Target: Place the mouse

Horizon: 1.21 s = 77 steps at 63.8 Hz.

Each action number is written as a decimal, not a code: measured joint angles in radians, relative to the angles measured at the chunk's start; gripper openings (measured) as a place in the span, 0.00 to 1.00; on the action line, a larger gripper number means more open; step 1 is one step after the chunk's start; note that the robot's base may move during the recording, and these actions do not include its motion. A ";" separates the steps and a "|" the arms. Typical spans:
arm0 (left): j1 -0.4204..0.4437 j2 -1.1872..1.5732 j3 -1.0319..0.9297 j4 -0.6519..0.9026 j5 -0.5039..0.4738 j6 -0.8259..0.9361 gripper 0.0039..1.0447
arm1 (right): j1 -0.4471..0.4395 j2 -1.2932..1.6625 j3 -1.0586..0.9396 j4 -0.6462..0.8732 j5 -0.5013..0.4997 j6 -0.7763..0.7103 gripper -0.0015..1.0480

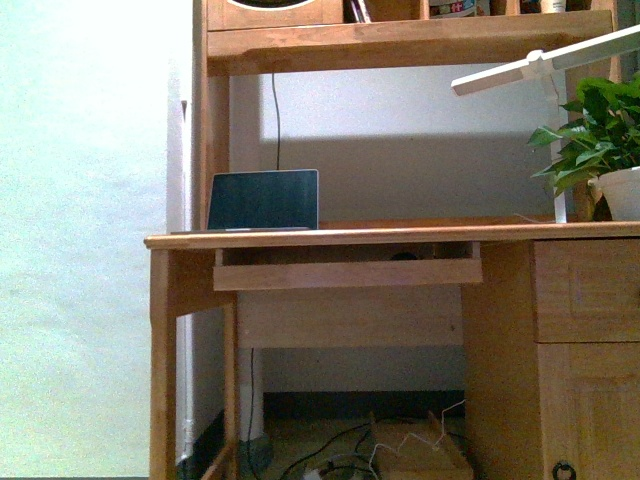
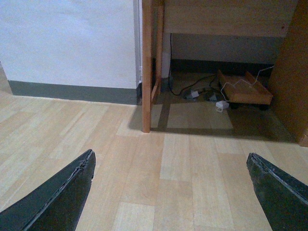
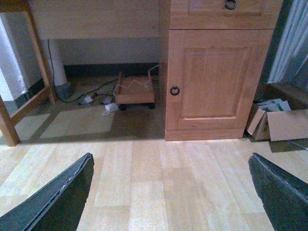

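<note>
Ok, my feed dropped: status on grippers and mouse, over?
Left gripper open, empty. Right gripper open, empty. Mouse not in any view. Laptop on desk, lid up; no obstruction seen.

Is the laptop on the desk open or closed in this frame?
Open. The thin silver-edged laptop has its lid standing upright on the wooden desk, with its dark panel facing the front camera.

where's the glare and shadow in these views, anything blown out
Front view: the wall left of the desk is blown out pale, and a hard shadow edge crosses the wall above the laptop. Left wrist view: soft, dim under the desk. Right wrist view: cabinet door evenly lit, no glare.
</note>
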 joint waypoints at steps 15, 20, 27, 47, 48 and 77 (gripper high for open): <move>0.000 0.000 0.000 0.000 0.000 0.000 0.93 | 0.000 0.000 0.000 0.000 0.000 0.000 0.93; 0.000 0.000 0.000 0.000 0.000 0.000 0.93 | 0.000 0.000 0.000 0.000 0.000 0.000 0.93; 0.000 0.000 0.000 0.000 0.000 0.000 0.93 | 0.000 0.000 0.000 0.000 0.000 0.000 0.93; 0.000 0.000 0.000 0.000 0.000 0.000 0.93 | 0.000 0.000 0.000 0.000 0.000 0.000 0.93; 0.000 0.000 0.000 0.000 0.000 0.000 0.93 | 0.000 0.000 0.000 0.000 0.000 0.000 0.93; 0.000 0.000 0.000 0.000 0.000 0.000 0.93 | 0.000 0.000 0.000 0.000 0.000 0.000 0.93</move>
